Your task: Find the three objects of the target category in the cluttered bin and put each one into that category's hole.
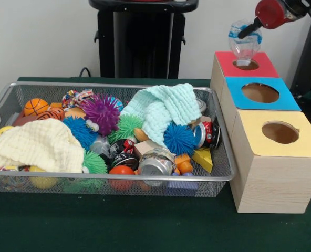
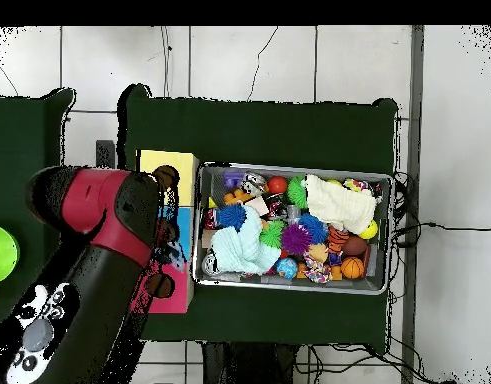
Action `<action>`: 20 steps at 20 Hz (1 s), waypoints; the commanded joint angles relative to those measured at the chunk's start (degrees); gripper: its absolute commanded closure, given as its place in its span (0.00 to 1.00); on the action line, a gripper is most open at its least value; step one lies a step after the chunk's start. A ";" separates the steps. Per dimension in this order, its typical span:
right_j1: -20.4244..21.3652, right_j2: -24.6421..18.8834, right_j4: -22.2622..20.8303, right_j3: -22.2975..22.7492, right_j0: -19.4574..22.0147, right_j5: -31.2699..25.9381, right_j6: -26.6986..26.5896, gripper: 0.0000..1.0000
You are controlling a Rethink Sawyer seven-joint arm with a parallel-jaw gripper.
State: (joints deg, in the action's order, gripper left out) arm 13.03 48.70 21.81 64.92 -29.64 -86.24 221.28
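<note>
Green cloth covers the table (image 1: 118, 226) and a plain white wall sits behind it, so nothing fancy on my end. From the front camera I've got a clear plastic bottle (image 1: 244, 44) with a blue label hanging upside down right over the hole in the red box (image 1: 226, 65), its neck end just at the opening. The gripper (image 1: 241, 32) is up at about 1 o'clock in that view and it's pinching the bottle near the base, red arm coming in from the upper right corner.

Next to the red box, moving toward me, are the blue box (image 1: 289, 100) and then the yellow box (image 1: 255, 157), all three touching in a row, each with a round hole on top.

At 9 o'clock from the boxes is the wire bin (image 1: 218, 173), and it's a mess. I can see a mint cloth (image 1: 163, 107) draped at the back right, a cream cloth (image 1: 37, 144) at the front left, a purple spiky ball (image 1: 101, 112), a blue spiky ball (image 1: 179, 139), a little basketball (image 1: 35, 106), and a couple of cans, one silver can (image 1: 155, 163) lying near the front edge.

Overhead, the arm (image 2: 99, 250) covers part of the boxes.
</note>
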 commanded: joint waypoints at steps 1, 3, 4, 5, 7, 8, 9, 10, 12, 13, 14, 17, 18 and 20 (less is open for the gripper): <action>-0.71 -5.96 -3.34 4.30 2.62 -2.57 -1.47 1.00; -0.63 -5.99 -3.40 3.81 2.82 -3.16 -1.14 1.00; -0.67 -6.09 -3.18 3.54 2.94 -3.18 -0.75 1.00; -0.58 -6.15 -3.02 3.39 3.01 -3.25 -0.49 1.00; -0.12 -6.36 -2.28 2.66 3.34 -3.65 0.03 1.00; 0.14 -6.60 -1.54 2.01 3.63 -3.76 0.47 1.00; 0.41 -6.85 -0.81 1.36 3.91 -3.87 0.91 1.00; 0.50 -7.12 0.12 -0.23 4.42 -4.91 1.66 1.00; 0.42 -7.38 0.88 -1.75 4.97 -5.84 2.36 1.00; 0.30 -7.43 1.00 -2.01 5.06 -5.83 2.59 1.00; 0.00 -7.48 1.12 -2.20 5.08 -5.66 2.99 1.00; 0.33 -7.61 1.56 -2.05 5.10 -5.11 3.42 1.00; 0.61 -7.62 1.71 -2.23 5.22 -5.48 3.40 1.00; 0.99 -7.63 2.06 -2.59 5.42 -5.97 3.55 1.00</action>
State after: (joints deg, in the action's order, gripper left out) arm 13.14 48.68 21.39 64.24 -26.33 -86.53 221.28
